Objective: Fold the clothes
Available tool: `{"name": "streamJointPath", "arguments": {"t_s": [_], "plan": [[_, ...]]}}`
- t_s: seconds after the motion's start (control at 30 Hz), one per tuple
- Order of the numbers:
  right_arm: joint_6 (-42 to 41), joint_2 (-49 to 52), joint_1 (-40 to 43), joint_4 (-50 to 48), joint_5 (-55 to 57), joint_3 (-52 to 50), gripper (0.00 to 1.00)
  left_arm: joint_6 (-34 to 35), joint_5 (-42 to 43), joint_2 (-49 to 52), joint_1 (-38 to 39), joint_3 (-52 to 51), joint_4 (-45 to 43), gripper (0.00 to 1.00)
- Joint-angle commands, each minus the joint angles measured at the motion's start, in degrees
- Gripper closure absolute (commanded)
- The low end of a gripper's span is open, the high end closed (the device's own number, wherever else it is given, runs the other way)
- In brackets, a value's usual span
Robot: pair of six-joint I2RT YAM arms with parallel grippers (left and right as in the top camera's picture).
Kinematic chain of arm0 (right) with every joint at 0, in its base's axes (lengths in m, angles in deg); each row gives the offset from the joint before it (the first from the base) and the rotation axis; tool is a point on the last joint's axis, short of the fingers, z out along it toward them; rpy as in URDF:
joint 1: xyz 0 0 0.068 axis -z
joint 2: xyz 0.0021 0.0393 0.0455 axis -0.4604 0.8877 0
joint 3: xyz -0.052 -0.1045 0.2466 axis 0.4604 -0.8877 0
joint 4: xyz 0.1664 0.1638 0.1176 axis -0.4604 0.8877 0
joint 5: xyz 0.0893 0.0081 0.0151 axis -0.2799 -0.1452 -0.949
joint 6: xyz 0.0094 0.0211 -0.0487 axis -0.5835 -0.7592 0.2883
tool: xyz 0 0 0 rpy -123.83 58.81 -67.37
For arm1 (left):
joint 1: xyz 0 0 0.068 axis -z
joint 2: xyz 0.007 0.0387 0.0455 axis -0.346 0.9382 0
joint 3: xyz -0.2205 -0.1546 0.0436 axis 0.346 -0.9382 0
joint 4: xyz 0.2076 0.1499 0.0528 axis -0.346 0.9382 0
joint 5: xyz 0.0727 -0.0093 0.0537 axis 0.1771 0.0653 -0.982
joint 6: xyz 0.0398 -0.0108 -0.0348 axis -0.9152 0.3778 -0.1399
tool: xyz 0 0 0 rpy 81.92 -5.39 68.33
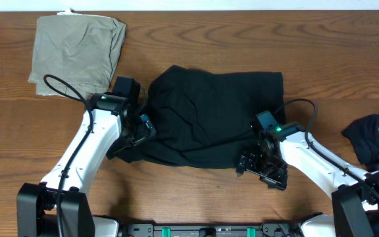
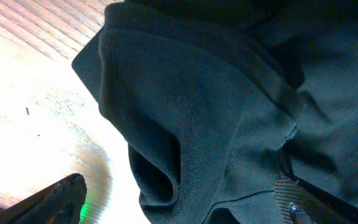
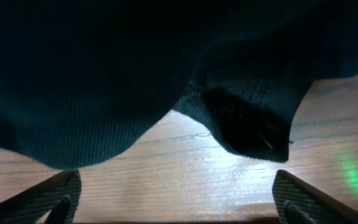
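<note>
One of the clothes, a black garment (image 1: 209,118), lies folded in a rough rectangle mid-table. My left gripper (image 1: 139,130) stands open at its left edge. In the left wrist view the mesh fabric (image 2: 216,106) bulges between the wide-apart fingers (image 2: 51,200), touching neither pad firmly. My right gripper (image 1: 263,168) is open just off the garment's front right corner. In the right wrist view only bare wood lies between its fingers (image 3: 312,199), and the garment's hem (image 3: 135,93) hangs beyond them. More black and white clothes (image 1: 374,138) lie at the right edge.
An olive-khaki folded garment (image 1: 77,52) rests at the back left of the wooden table (image 1: 308,52). The arm bases stand along the front edge.
</note>
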Motion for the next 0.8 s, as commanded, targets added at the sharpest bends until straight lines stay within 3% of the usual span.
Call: {"name": "streamJointPath", "arguments": {"t_s": [0.0, 0.2, 0.77], "plan": [[-1.4, -0.7, 0.0, -0.8, 0.7, -0.3, 0.12, -0.3, -1.3, -0.3, -0.3, 0.7, 0.2, 0.02], [-1.9, -0.6, 0.1, -1.8, 2.3, -0.3, 0.24, -0.3, -1.3, -0.3, -0.3, 0.7, 0.4, 0.02], [-10.1, -4.1, 5.4, -0.9, 5.1, -0.3, 0.25, -1.0, -1.3, -0.3, -0.3, 0.6, 1.3, 0.02]]}}
